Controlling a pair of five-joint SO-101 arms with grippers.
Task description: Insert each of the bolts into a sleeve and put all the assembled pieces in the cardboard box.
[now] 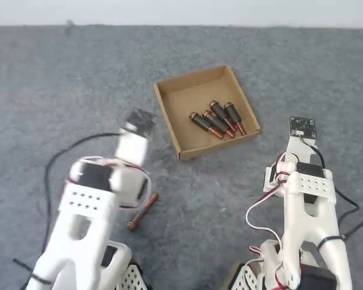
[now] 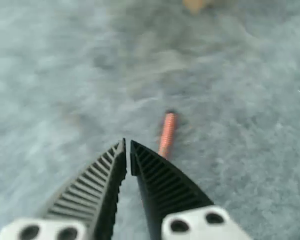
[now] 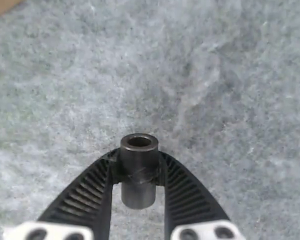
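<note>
Grey carpeted desk (image 1: 60, 78): copper-coloured metal bolt (image 2: 167, 134), likely stiff and light, lies just beyond left end effector (image 2: 128, 146), tips together and empty; grip mid-shank; right end effector (image 3: 138, 161) clamps short dark metal sleeve (image 3: 138, 192).

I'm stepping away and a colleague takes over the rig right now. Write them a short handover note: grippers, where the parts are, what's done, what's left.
Left gripper: shut and empty, above the grey carpet, close to the loose bolt lying there.
Right gripper: shut on a sleeve, whose open end faces the wrist camera.
Done: four assembled pieces lie in the cardboard box.
Left: pick up the bolt, insert it into the held sleeve, then put that piece in the box.
</note>
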